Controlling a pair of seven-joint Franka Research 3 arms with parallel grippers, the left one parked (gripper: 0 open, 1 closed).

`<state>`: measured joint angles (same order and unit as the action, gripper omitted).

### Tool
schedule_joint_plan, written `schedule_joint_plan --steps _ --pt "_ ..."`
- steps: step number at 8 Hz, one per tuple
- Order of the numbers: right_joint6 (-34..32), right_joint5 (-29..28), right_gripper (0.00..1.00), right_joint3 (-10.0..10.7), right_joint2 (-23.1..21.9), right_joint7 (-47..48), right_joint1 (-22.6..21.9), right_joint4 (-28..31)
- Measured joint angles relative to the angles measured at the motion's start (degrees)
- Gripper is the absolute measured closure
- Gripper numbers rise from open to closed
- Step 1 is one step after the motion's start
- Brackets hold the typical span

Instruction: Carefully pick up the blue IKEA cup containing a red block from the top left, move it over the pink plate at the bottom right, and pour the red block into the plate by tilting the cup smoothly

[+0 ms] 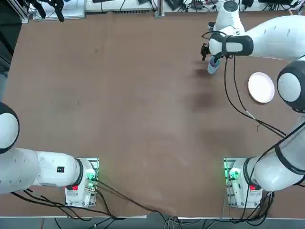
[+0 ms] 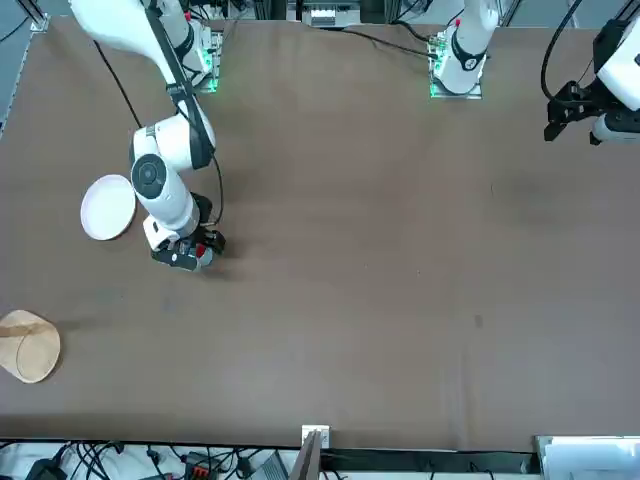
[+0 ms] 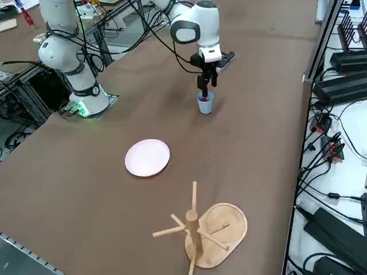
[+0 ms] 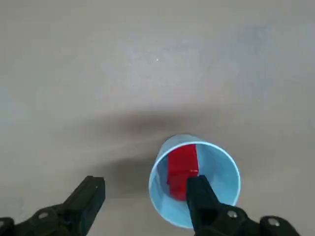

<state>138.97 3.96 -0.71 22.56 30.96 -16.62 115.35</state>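
The blue IKEA cup [image 4: 197, 189] stands upright on the brown table with the red block [image 4: 181, 168] inside it. My right gripper [image 4: 145, 194] hangs open just above it. One finger [image 4: 201, 196] is over the cup's mouth and the other finger [image 4: 88, 196] is outside the wall. From the side, the right gripper [image 3: 205, 90] sits right over the cup [image 3: 205, 105], and from overhead the cup [image 1: 212, 67] peeks out under the wrist. The pink plate [image 1: 261, 87] lies apart from the cup, also seen as the plate [image 3: 148, 157] and the plate [image 2: 108, 207].
A tan wooden mug tree with an oval base [image 3: 202, 229] sits near the table's right edge, seen across the table as the wooden mug tree. The right arm's cables [image 1: 238, 102] trail over the table between cup and plate.
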Motion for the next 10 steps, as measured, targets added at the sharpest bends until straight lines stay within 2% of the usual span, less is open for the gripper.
schedule_joint_plan --steps 3,5,6,8,9,10 --pt "0.5 0.1 0.04 0.2 0.7 0.0 0.0 0.0" --pt "0.5 0.1 0.16 0.5 0.7 0.0 0.1 -0.1" --pt "0.5 0.1 0.28 0.6 0.7 0.1 0.2 -0.1" --pt "0.5 0.1 0.32 0.6 0.7 0.4 0.3 -0.1" --pt "0.5 0.1 0.42 0.6 0.7 0.5 0.3 -0.1" --pt "0.5 0.1 0.46 0.6 0.8 0.7 0.4 -0.1"
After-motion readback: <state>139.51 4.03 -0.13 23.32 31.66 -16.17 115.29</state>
